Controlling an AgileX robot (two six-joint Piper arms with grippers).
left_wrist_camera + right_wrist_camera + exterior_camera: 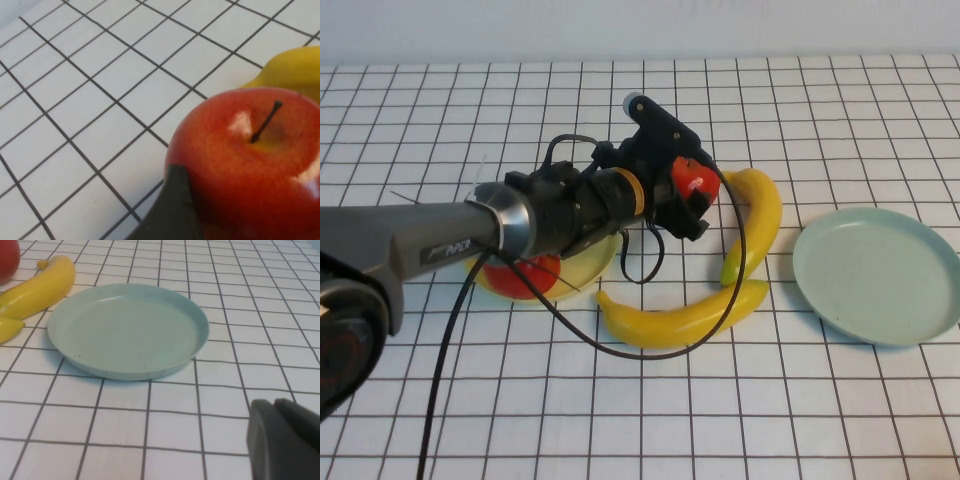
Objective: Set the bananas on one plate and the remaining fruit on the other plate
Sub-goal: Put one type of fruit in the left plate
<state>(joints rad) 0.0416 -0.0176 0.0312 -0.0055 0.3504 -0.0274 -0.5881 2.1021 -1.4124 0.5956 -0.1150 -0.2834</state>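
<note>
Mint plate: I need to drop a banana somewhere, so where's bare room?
The mint plate is bare, as is the table near and far. It is crowded between the plates: both bananas, the left pincer at an apple.

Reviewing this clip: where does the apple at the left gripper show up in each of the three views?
High view: the apple sits centre frame, at the left gripper, just left of the upper banana.
Left wrist view: the apple fills the lower right, one finger in front.
Right wrist view: only a red sliver at the top-left corner, probably this apple.
Shared landmark: that banana beside the apple.
</note>
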